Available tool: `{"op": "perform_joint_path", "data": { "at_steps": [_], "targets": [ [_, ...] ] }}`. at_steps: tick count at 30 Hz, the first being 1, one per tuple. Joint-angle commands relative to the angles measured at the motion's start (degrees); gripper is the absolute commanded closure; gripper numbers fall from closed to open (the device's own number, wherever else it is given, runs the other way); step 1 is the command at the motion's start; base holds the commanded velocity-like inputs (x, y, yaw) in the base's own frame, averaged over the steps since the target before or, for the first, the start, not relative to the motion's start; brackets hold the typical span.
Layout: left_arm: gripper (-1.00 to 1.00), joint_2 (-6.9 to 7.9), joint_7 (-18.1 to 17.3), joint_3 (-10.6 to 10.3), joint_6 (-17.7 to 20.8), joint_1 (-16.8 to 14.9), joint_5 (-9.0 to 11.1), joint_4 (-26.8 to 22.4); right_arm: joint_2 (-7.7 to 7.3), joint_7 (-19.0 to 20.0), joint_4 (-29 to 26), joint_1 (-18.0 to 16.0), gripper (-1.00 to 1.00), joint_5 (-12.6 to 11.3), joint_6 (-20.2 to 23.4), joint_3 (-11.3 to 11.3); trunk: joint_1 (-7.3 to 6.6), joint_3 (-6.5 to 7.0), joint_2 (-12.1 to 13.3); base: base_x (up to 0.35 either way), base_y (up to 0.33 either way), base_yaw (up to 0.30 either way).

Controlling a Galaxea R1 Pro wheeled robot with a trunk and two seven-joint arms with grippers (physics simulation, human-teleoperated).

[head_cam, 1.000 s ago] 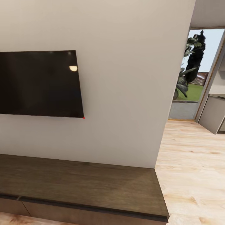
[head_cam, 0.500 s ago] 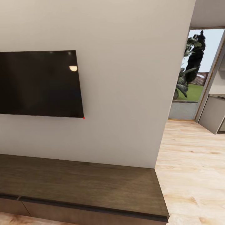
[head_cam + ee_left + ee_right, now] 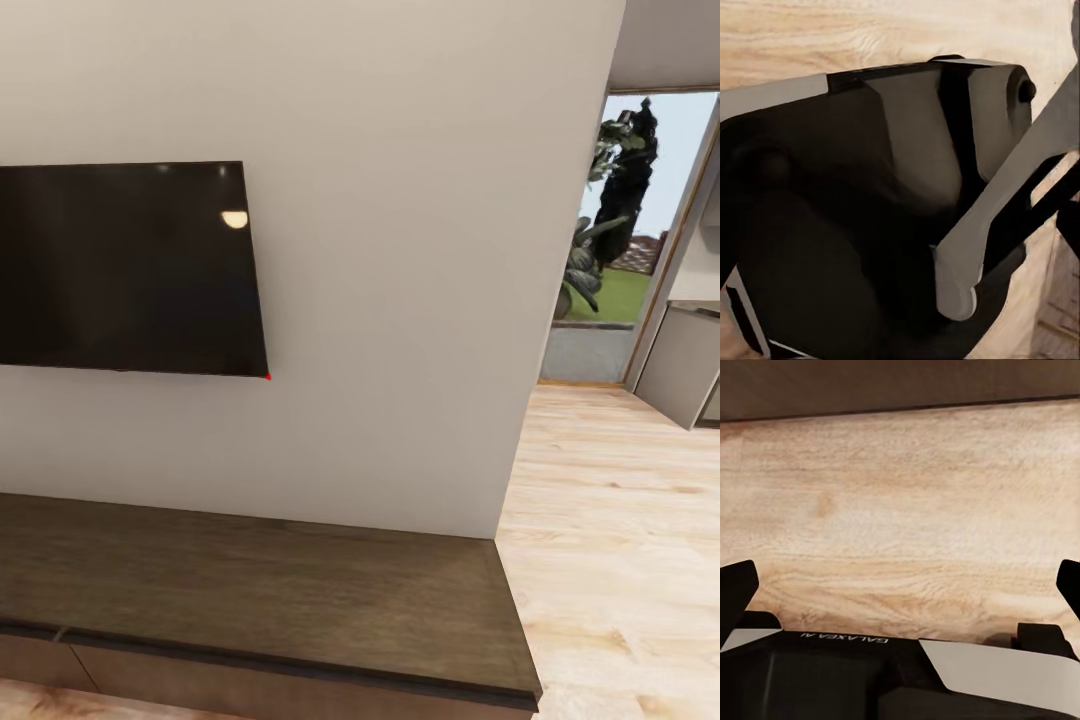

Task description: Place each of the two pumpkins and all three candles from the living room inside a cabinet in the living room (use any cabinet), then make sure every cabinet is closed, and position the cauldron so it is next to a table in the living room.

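Facing unchanged cabinet, television.

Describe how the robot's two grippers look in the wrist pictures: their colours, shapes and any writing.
The right gripper has black fingertips at both edges and a black and white body lettered GALAXEA. The left wrist picture shows rounded black housing with light grey panels and a grey bar.

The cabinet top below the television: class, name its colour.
Dark brown wood grain; the cabinet shows best in the head view.

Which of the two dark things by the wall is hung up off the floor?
The black TV; it hangs on the wall, while the brown cabinet stands below it on the floor.
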Motion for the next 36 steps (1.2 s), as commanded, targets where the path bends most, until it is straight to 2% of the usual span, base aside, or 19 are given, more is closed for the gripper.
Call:
{"op": "perform_joint_path", "data": {
  "at_steps": [1, 4, 8, 11, 12, 13, 15, 18, 20, 21, 22, 25, 30, 36],
  "targets": [
    [-1.0, 1.31, -4.19, 0.03, 0.08, -0.01, 0.01, -0.14, 0.02, 0.28, 0.05, -0.04, -1.0, -0.55, -0.07, -0.02, 0.0, -0.06, -0.03, 0.0, 0.0, 0.0],
    [-1.0, 4.51, -13.74, 0.28, -0.55, -0.02, 0.1, -0.46, 0.05, 0.23, 0.08, -0.04, -1.0, -0.5, -0.02, 0.03, 0.0, -0.06, -0.03, 0.0, 0.0, 0.0],
    [-1.0, 7.95, -18.45, 0.73, -0.71, -0.02, 1.38, -0.63, 0.06, 0.21, 0.1, -0.04, -1.0, -0.5, 0.0, -0.02, 0.0, -0.06, -0.03, 0.0, 0.0, 0.0],
    [-1.0, 11.67, -23.94, 1.55, -0.33, -0.02, 3.99, -2.21, 0.06, 0.2, 0.15, -0.04, -1.0, -0.5, 0.0, -0.02, 0.0, -0.06, -0.03, 0.0, 0.0, 0.0],
    [-1.0, 12.18, -24.61, 1.66, -0.25, -0.02, 4.4, -2.74, 0.06, 0.2, 0.16, -0.04, -1.0, -0.5, 0.0, -0.02, 0.0, -0.06, -0.03, 0.0, 0.0, 0.0],
    [-1.0, 13.43, -25.89, 1.88, 0.42, -0.03, 5.37, -4.72, 0.08, 0.2, 0.16, -0.04, -1.0, -0.48, 0.0, -0.02, 0.0, -0.06, -0.03, 0.0, 0.0, 0.0],
    [-1.0, 14.4, -26.32, 2.3, 3.1, -0.07, 6.03, -7.96, 0.07, 0.2, 0.15, -0.04, -1.0, -0.47, 0.0, 0.02, 0.0, -0.06, -0.03, 0.0, 0.0, 0.0],
    [-1.0, 14.51, -23.96, 3.52, 6.38, -0.09, 6.34, -12.77, 0.06, 0.23, 0.12, -0.04, -1.0, -0.47, 0.0, 0.05, 0.0, -0.06, -0.03, 0.0, 0.0, 0.0],
    [-1.0, 13.47, -21.32, 4.27, 8.57, -0.1, 6.37, -17.11, 0.06, 0.27, 0.11, -0.04, -1.0, -0.46, 0.04, 0.09, 0.0, -0.06, -0.03, 0.0, 0.0, 0.0],
    [-1.0, 12.28, -20.24, 4.43, 10.06, -0.1, 6.3, -19.09, 0.04, 0.29, 0.08, -0.04, -1.0, -0.46, 0.08, 0.11, 0.0, -0.06, -0.03, 0.0, 0.0, 0.0],
    [-1.0, 10.02, -18.62, 4.52, 12.86, -0.1, 6.14, -21.6, -0.02, 0.53, 0.05, -0.04, -1.0, -0.46, 0.23, 0.13, 0.0, -0.06, -0.03, 0.0, 0.0, 0.0],
    [-1.0, 7.17, -16.57, 4.65, 16.24, -0.1, 5.94, -24.6, -0.15, 3.12, 0.04, -0.04, -1.0, -0.48, 0.91, 0.02, 0.0, -0.06, -0.03, 0.0, 0.0, 0.0],
    [-1.0, 5.66, -16.42, 4.62, 17.04, -0.08, 6.07, -25.05, -0.03, 5.78, 0.15, -0.04, -1.0, -0.53, 0.96, -0.14, 0.0, -0.06, -0.03, 0.0, 0.0, 0.0],
    [-1.0, 5.45, -16.7, 4.74, 17.14, -0.08, 6.44, -25.17, 0.05, 5.87, 0.45, -0.04, -1.0, -0.55, 0.98, 0.11, 0.0, -0.06, -0.03, 0.0, 0.0, 0.0]
  ]
}}
